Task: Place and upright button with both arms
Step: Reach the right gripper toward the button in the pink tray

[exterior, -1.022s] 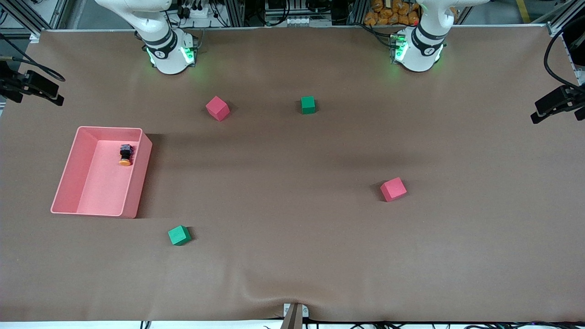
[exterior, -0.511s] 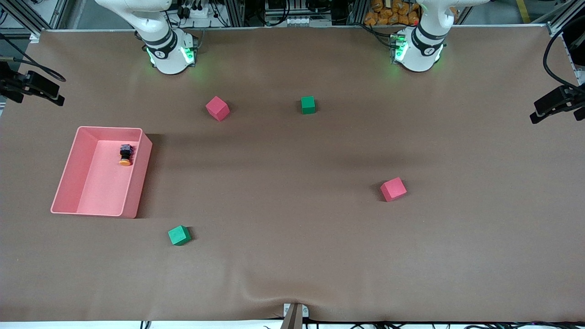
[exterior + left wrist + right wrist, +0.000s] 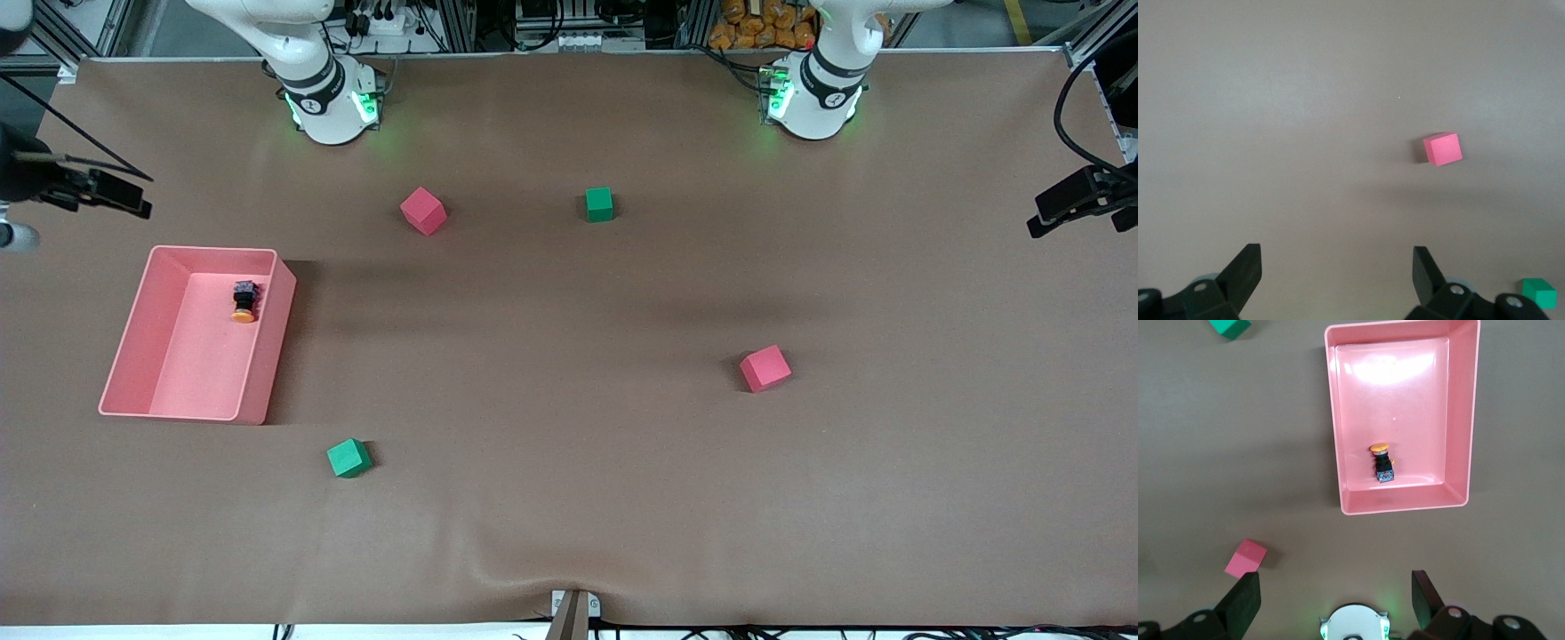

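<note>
Button lying on its side in the pink tray, both end effectors open and empty.

The button (image 3: 244, 301), a round orange cap on a boxy black body, lies tipped over on the smooth floor of the rectangular pink tray (image 3: 265, 356) toward the right arm's end of the matte brown surface (image 3: 569, 498). The right end effector (image 3: 1335, 600) hangs high near the tray, blunt black fingers spread wide, holding nothing. The left end effector (image 3: 1337, 277) hangs over bare surface near a pink cube (image 3: 1443, 148), fingers equally wide and empty. Green cubes (image 3: 348, 458) sit scattered, one of them close to the tray.
</note>
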`<state>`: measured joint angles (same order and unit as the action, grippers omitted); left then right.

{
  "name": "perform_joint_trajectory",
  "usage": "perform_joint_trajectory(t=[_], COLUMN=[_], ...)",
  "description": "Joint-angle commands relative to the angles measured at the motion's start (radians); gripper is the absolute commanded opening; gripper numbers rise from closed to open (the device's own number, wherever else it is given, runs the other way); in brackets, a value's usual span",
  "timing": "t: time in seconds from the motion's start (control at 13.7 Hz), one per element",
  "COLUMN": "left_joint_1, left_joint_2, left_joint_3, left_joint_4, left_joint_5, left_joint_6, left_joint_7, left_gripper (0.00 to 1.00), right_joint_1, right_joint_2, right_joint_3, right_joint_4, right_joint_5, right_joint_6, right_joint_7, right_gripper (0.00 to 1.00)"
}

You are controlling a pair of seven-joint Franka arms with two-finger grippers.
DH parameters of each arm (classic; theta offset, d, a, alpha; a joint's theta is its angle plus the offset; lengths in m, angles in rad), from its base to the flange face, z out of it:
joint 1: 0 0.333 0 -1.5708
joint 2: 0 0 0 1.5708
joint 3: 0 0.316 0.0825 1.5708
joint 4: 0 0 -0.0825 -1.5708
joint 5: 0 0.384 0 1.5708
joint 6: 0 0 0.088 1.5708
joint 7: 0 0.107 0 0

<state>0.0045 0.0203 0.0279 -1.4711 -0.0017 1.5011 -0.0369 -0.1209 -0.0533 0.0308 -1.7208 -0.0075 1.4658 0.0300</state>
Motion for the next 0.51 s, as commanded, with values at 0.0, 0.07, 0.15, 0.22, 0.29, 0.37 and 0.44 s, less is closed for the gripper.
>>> perform_joint_trajectory(t=[0.0, 0.07, 0.15, 0.22, 0.29, 0.37, 0.44], left_joint_1=[0.005, 0.006, 0.006, 0.005, 0.005, 0.006, 0.006], left_joint_2=[0.000, 0.000, 0.000, 0.000, 0.000, 0.000, 0.000], left_joint_3=[0.000, 0.000, -0.002, 0.000, 0.000, -0.002, -0.002], left_joint_4=[0.006, 0.008, 0.009, 0.009, 0.008, 0.008, 0.008], left_joint_5=[-0.018, -0.018, -0.018, -0.018, -0.018, -0.018, -0.018], left_joint_6=[-0.013, -0.013, -0.013, -0.013, -0.013, -0.013, -0.013], left_joint_7=[0.022, 0.022, 0.023, 0.023, 0.022, 0.023, 0.023], left_gripper=[1.00, 1.00, 1.00, 1.00, 1.00, 1.00, 1.00], right_joint_1=[-0.031, -0.042, -0.049, -0.052, -0.062, -0.068, -0.083], right_joint_2=[-0.005, 0.003, 0.003, 0.003, 0.003, 0.004, 0.004], right_joint_3=[0.011, 0.011, 0.011, 0.011, 0.011, 0.011, 0.009], right_joint_4=[-0.107, -0.150, -0.198, -0.242, -0.281, -0.327, -0.379], right_joint_5=[-0.025, -0.025, -0.025, -0.025, -0.026, -0.026, -0.026], right_joint_6=[0.060, 0.068, 0.103, 0.146, 0.195, 0.252, 0.310], right_joint_7=[-0.039, -0.044, -0.045, -0.047, -0.048, -0.062, -0.091], right_gripper=[1.00, 1.00, 1.00, 1.00, 1.00, 1.00, 1.00])
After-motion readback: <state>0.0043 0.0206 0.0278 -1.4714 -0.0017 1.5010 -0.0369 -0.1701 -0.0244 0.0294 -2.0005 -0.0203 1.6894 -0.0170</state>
